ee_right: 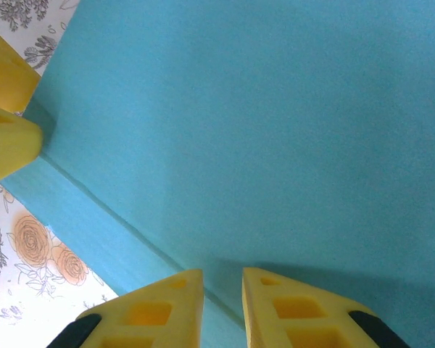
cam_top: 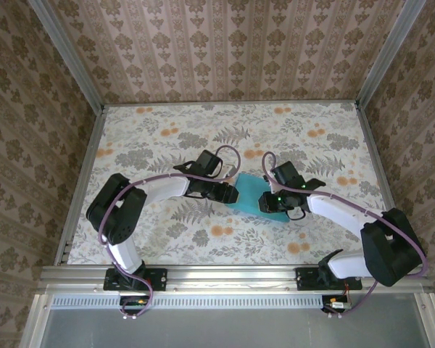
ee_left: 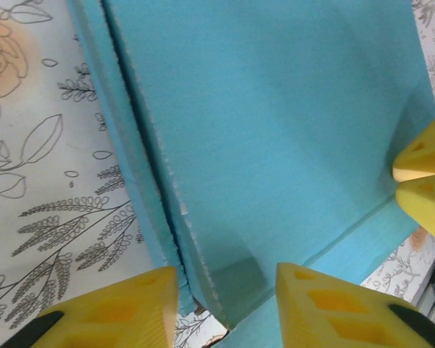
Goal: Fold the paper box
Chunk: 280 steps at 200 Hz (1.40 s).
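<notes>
The left gripper point(ee_left: 225, 304) is partly open, its 2 yellow fingers straddling an edge of the paper box point(cam_top: 250, 201). The right gripper point(ee_right: 221, 304), nearly closed, is empty above the box's flat surface. The box lies mid-counter point(cam_top: 167, 130) between both.

The paper box point(ee_left: 275, 123) looks like thin matt card, turquoise, with a faintly grainy surface and a rough, fuzzy whitish cut edge along its flap. The fingers point(ee_right: 159, 308) of the right end effector and those of the left end effector point(ee_left: 116, 312) look like smooth, matt yellow plastic with moulded recesses. The bench point(cam_top: 167, 130) carries a flat printed floral covering without shine, and its rail point(cam_top: 232, 275) along the near edge looks like brushed metal.
</notes>
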{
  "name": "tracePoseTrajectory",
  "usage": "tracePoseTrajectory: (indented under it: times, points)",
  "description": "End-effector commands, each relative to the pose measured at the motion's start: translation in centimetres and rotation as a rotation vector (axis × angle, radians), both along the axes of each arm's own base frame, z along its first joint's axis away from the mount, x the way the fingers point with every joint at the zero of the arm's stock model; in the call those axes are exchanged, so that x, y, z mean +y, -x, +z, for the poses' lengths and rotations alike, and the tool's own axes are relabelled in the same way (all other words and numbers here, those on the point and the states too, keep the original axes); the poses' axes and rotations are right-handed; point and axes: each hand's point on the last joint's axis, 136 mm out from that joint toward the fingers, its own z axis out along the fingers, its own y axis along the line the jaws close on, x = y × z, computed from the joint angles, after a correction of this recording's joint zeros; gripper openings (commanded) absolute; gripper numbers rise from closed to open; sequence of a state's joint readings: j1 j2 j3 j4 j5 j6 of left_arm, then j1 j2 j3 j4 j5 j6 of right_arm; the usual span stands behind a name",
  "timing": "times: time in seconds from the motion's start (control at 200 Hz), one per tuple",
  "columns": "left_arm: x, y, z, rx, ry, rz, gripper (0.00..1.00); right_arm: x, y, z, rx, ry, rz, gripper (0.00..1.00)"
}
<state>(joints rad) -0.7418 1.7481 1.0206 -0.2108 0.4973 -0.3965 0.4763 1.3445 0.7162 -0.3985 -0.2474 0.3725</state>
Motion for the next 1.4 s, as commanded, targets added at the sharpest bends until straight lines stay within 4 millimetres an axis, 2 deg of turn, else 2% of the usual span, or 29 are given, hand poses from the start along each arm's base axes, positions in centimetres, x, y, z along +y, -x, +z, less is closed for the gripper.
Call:
tracePoseTrajectory:
  times: [0.0,0.065,0.2,0.32,0.545,0.565,0.735,0.875,0.94,0.99,1.03,1.08,1.095,1.16,1.22,1.395]
  points:
    - [1.0,-0.7,1.9,-0.044,0.010,0.038,0.46,-0.1,0.6,-1.0,0.029,0.028,0.017,0.24]
    - [0.7,-0.6,3.0,-0.056,0.049,0.033,0.49,-0.2,0.7,-1.4,0.038,0.046,0.023,0.24]
    - [-0.3,0.0,4.1,-0.039,0.111,-0.004,0.49,-0.2,0.9,-2.3,0.056,0.086,0.028,0.24]
    - [-1.4,0.7,3.4,-0.006,0.127,-0.036,0.49,-0.4,0.9,-2.5,0.054,0.100,0.016,0.24]
    - [-2.7,0.7,1.6,0.029,0.131,-0.033,0.48,-0.4,1.1,-2.3,0.046,0.085,0.006,0.23]
    - [-2.8,0.7,1.5,0.030,0.133,-0.033,0.48,-0.2,0.9,-1.4,0.019,0.062,0.005,0.23]
    - [-2.5,0.8,1.4,0.011,0.123,-0.022,0.48,0.7,0.8,1.3,-0.027,-0.052,-0.013,0.27]
    - [-1.4,0.4,2.3,-0.034,0.125,0.008,0.51,-0.4,1.2,2.5,-0.041,-0.094,-0.062,0.31]
    - [-0.8,0.1,2.7,-0.055,0.122,0.027,0.56,-1.3,1.4,2.6,-0.035,-0.101,-0.102,0.37]
    - [-0.2,0.0,2.8,-0.065,0.121,0.038,0.62,-1.9,1.7,2.6,-0.028,-0.109,-0.137,0.45]
    - [0.2,-0.1,2.8,-0.068,0.122,0.047,0.74,-2.4,1.8,2.5,-0.022,-0.122,-0.165,0.55]
    - [0.7,-0.2,2.8,-0.068,0.130,0.059,0.96,-3.0,2.1,2.4,-0.014,-0.142,-0.199,0.71]
    - [0.8,-0.2,2.9,-0.070,0.134,0.063,0.99,-3.1,2.2,2.3,-0.011,-0.153,-0.205,0.76]
    - [1.0,-0.2,3.1,-0.069,0.161,0.072,1.00,-3.3,2.6,2.3,0.000,-0.194,-0.226,0.90]
    - [1.0,-0.2,3.2,-0.064,0.187,0.070,1.00,-3.2,2.9,2.2,0.011,-0.234,-0.235,0.99]
    - [0.1,-0.4,3.4,-0.088,0.250,0.036,1.00,-3.0,3.5,1.8,0.036,-0.314,-0.242,1.00]
